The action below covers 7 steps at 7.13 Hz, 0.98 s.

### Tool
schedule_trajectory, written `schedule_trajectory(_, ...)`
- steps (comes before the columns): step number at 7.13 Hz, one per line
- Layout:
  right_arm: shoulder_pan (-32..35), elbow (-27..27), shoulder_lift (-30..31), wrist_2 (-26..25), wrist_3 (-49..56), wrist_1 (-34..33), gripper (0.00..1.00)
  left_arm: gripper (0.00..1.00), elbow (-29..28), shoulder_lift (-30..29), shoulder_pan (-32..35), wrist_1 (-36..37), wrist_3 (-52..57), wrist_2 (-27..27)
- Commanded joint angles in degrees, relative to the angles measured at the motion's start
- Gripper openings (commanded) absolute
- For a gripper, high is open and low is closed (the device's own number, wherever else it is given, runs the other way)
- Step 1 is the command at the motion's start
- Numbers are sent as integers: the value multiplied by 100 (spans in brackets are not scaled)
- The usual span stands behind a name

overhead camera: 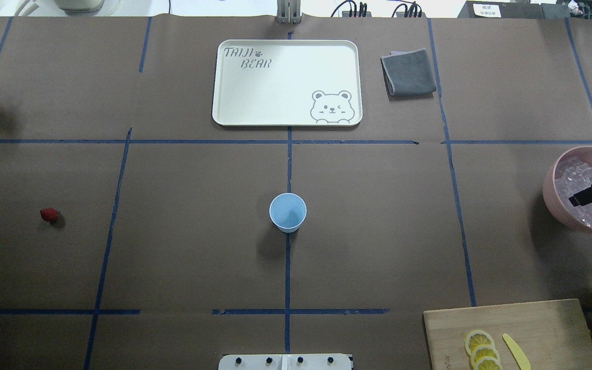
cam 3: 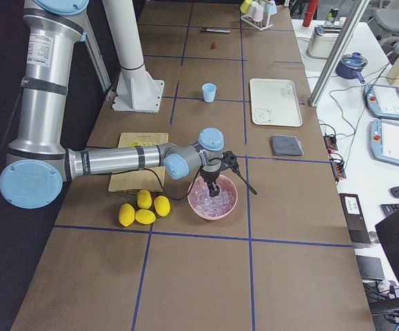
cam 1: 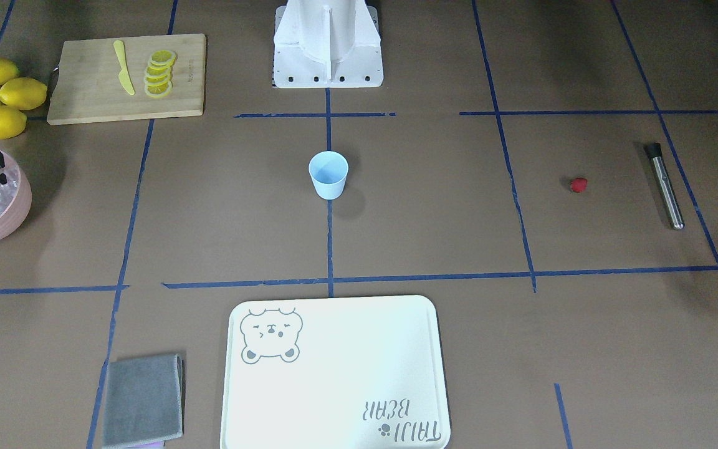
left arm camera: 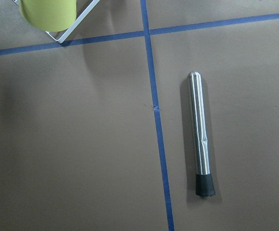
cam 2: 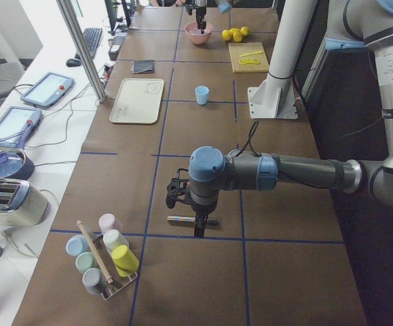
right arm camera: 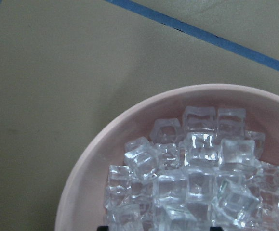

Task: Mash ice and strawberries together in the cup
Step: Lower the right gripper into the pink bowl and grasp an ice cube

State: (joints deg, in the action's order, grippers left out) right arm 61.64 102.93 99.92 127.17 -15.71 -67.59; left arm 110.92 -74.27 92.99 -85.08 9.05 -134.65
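Note:
The light blue cup (cam 1: pixel 328 174) stands upright and empty at the table's middle, also seen from overhead (overhead camera: pixel 288 210). The red strawberry (cam 1: pixel 578 184) lies alone on the robot's left side (overhead camera: pixel 49 215). The ice (right arm camera: pixel 192 178) fills a pink bowl (overhead camera: pixel 550 190) on the robot's right. My right gripper (overhead camera: pixel 591 192) hangs just above the ice, jaws apart and empty. My left gripper (cam 2: pixel 197 229) hovers over a steel muddler (left arm camera: pixel 199 130) lying on the table; I cannot tell whether it is open or shut.
A cream tray (overhead camera: pixel 234 113) and a grey cloth (overhead camera: pixel 409 72) lie on the far side. A cutting board (cam 1: pixel 85 100) with lemon slices and a yellow knife, and whole lemons (cam 1: pixel 0 93), lie near the bowl. A rack of coloured cups (cam 2: pixel 104 261) stands past the muddler.

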Motion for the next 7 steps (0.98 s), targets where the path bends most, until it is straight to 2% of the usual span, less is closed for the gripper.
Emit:
schedule_trajectory(1, -38, -80, -17, -8, -2, 0, 69, 100, 0, 0, 0, 0, 0, 0)
schedule_trajectory(3, -64, -150, -17, -34, -2, 9, 61, 100, 0, 0, 0, 0, 0, 0)
schedule_trajectory(4, -55, -150, -34, -35, -2, 9, 40, 100, 0, 0, 0, -9, 0, 0)
schedule_trajectory(5, -64, -142, -52, -26, -19, 9, 24, 100, 0, 0, 0, 0, 0, 0)
schedule_trajectory(7, -47, -124, -61, 9, -11, 18, 6, 100, 0, 0, 0, 0, 0, 0)
